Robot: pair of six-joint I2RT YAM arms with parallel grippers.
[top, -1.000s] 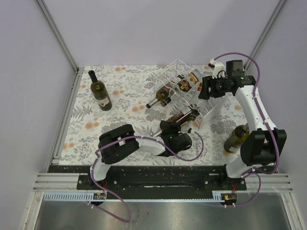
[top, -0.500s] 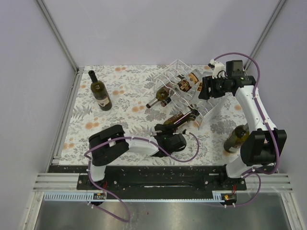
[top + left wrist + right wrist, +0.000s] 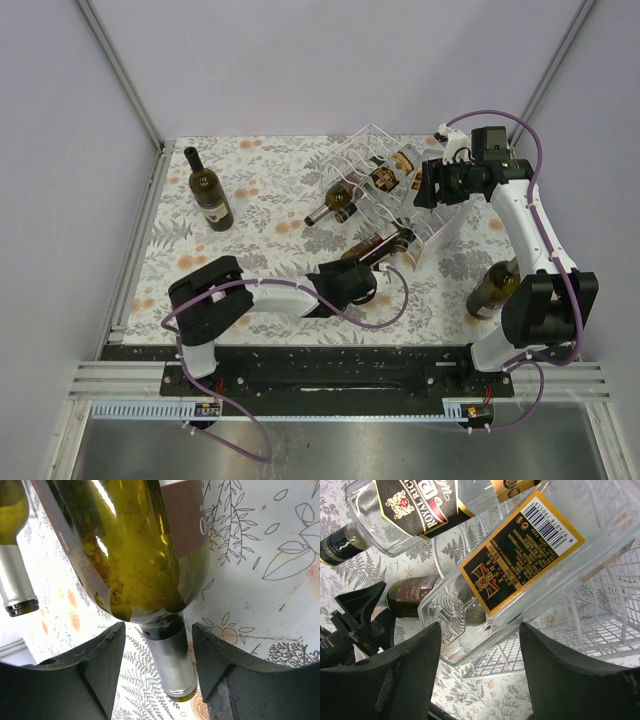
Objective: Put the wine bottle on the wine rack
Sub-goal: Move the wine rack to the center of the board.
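Note:
The clear ribbed wine rack (image 3: 368, 140) stands at the back middle of the table. A green wine bottle with a brown label (image 3: 385, 242) lies in its lower front cradle, neck toward me. In the left wrist view its neck (image 3: 170, 662) points down between my fingers with a gap on each side. My left gripper (image 3: 362, 268) is open around that neck. My right gripper (image 3: 425, 187) is closed at the rack's right side on a clear square bottle with a black and gold label (image 3: 520, 560).
A second clear bottle (image 3: 410, 510) and another bottle, neck out (image 3: 335, 206), lie in the rack. A green bottle (image 3: 208, 190) stands at the far left of the table. Another bottle (image 3: 493, 288) stands by the right arm's base. Metal rails edge the table.
My left arm's elbow has swung left and the left gripper has drawn back a little along the bottle's neck. The bottle stays in the cradle. The right arm has not moved.

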